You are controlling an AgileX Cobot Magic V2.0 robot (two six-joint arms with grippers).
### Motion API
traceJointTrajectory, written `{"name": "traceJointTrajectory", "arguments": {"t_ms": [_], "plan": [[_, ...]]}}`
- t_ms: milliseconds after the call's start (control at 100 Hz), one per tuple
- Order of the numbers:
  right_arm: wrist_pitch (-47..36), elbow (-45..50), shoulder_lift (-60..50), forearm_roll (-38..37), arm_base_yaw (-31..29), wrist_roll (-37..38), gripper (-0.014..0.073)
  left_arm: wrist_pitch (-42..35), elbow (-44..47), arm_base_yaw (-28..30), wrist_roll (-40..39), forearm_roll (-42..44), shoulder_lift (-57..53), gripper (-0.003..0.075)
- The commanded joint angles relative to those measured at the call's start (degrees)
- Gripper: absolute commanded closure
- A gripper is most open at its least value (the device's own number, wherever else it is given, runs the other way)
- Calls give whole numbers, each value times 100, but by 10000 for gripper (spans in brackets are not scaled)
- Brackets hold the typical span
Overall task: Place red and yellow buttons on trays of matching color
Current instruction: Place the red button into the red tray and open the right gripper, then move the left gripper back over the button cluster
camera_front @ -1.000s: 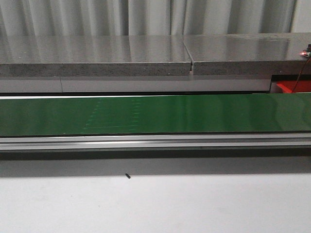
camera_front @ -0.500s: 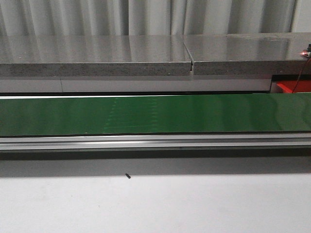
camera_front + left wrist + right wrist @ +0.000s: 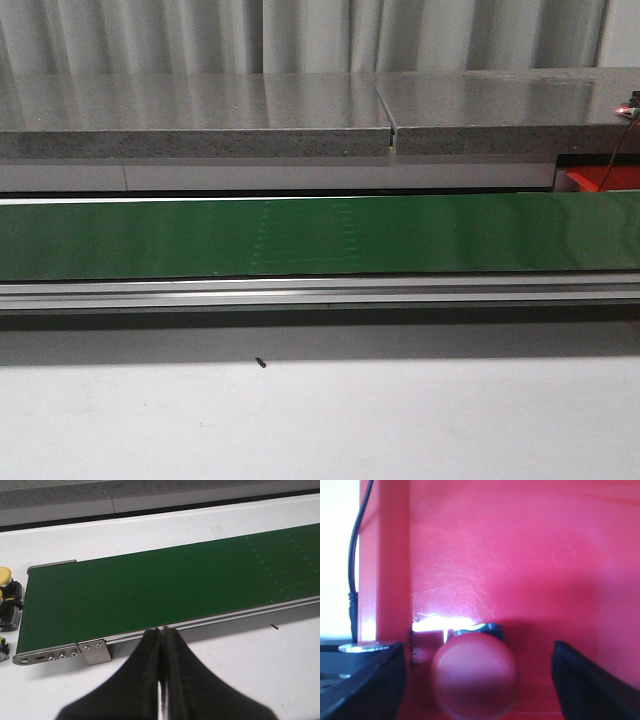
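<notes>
Front view: just a long green conveyor belt running across on its aluminium rail, grey stone-look ledge behind, white worktop in front with one tiny dark screw-like speck lying on it. Sliver of red tray poking in at far right, behind the belt. No arms anywhere in this shot.

Left wrist cam: left end effector pressed completely together, black fingers touching along their length, nothing pinched between. Hanging over the white worktop just in front of the belt's end bracket. Off past the end of the belt, a yellow button sitting on the worktop, yellow dome up top, black-and-blue block underneath; looks like more of the same clustered right by it, but cut off by the frame edge, so can't say how many.

Right wrist cam: right end effector spread wide, the two black fingers out at the corners. Red button sitting between them on the floor of the red tray, touching neither finger. Dome blurry and close to the lens, bit of blue-and-black body peeking out behind. Tray wall alongside, black cable running down just outside it.
</notes>
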Motion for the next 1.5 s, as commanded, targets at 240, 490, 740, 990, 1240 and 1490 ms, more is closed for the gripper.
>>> {"name": "traceJointTrajectory", "arguments": {"t_ms": [240,490,740,990,1240,1490], "plan": [[122,108,-1302,260,51,-218,249,-411,-149,-40,-25,-101,23,741],[-132,961,-2307,260,261,-382,651,-411,-149,-40,-25,-101,23,741],[-771,1969,-3427,115,963,-472,652,-411,-149,-40,-25,-101,23,741],[-1478,3094,-4577,365,1193,-467,652,-411,-149,-40,-25,-101,23,741],[-1444,4043,-5451,643,1299,-467,652,-411,-149,-40,-25,-101,23,741],[-1714,5095,-6498,742,1572,-467,652,-411,-149,-40,-25,-101,23,741]]}}
